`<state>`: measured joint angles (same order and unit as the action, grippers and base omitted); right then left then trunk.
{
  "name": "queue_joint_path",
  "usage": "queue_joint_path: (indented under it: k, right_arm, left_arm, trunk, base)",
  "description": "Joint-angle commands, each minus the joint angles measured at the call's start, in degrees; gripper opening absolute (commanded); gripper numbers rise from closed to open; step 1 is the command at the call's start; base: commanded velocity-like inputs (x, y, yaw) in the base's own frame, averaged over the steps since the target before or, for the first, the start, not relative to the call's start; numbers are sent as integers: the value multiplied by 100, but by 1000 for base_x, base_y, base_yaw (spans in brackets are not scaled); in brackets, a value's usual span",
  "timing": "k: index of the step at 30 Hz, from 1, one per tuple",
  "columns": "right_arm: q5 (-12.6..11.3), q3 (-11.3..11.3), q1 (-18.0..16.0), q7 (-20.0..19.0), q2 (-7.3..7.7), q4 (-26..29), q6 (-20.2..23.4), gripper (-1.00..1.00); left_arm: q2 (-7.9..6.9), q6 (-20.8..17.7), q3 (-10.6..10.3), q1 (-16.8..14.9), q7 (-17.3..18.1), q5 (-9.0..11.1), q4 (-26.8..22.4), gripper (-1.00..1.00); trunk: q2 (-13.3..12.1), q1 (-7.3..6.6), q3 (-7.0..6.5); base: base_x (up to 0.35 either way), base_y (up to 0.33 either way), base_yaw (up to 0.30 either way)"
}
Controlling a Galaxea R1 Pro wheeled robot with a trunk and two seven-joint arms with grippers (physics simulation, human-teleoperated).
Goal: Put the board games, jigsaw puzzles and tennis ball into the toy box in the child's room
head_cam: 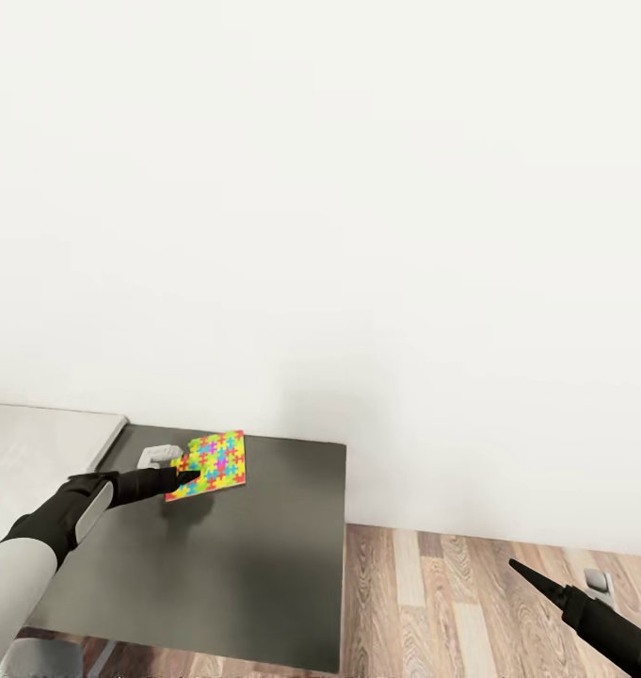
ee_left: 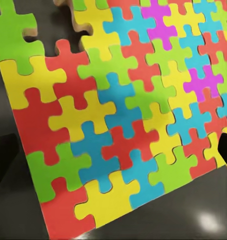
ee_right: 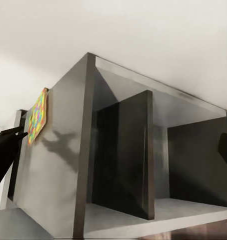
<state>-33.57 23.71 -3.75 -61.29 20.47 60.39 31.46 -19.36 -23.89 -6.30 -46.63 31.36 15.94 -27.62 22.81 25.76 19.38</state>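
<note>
Left gripper (head_cam: pixel 190 477) at lower left open over a jigsaw puzzle (head_cam: pixel 210 463) lying on the dark cabinet (head_cam: pixel 245 565), right gripper (head_cam: pixel 518 568) at lower right, finger state unclear

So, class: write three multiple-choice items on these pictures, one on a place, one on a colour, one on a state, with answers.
1. Where is the bright flat jigsaw puzzle box?
A. on the wood-plank floor
B. on the dark-grey cabinet top
C. on a bed

2. What colour is the wall behind the cabinet?
A. white
B. blue
C. green

3. How does the box sit?
A. flat on the cabinet
B. tilted, lifted off the cabinet
C. standing against the wall

Answers: 1 B, it lies on the cabinet under the left gripper. 2 A, plain white. 3 A, it lies flat on the top.
</note>
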Motion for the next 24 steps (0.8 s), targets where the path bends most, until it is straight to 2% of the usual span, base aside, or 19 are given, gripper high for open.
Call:
queue_joint_path:
  k: [1,13,24]
  right_arm:
    - [-31,2,-3,-5,1,-1,43,100]
    - [-26,1,-3,-5,1,-1,45,100]
    - [-22,-6,-3,-5,1,-8,43,100]
  left_arm:
    - [-7,-45,-29,-4,-7,58,-7,100]
    - [-6,-45,-27,-4,-11,56,-7,100]
    - [-9,-38,-24,-4,-16,54,-10,100]
  trunk:
    - [11,2,10]
    - [11,2,10]
    - [11,2,10]
  base:
    - [-128,-157,0]
    - [-61,-70,0]
    - [-6,13,0]
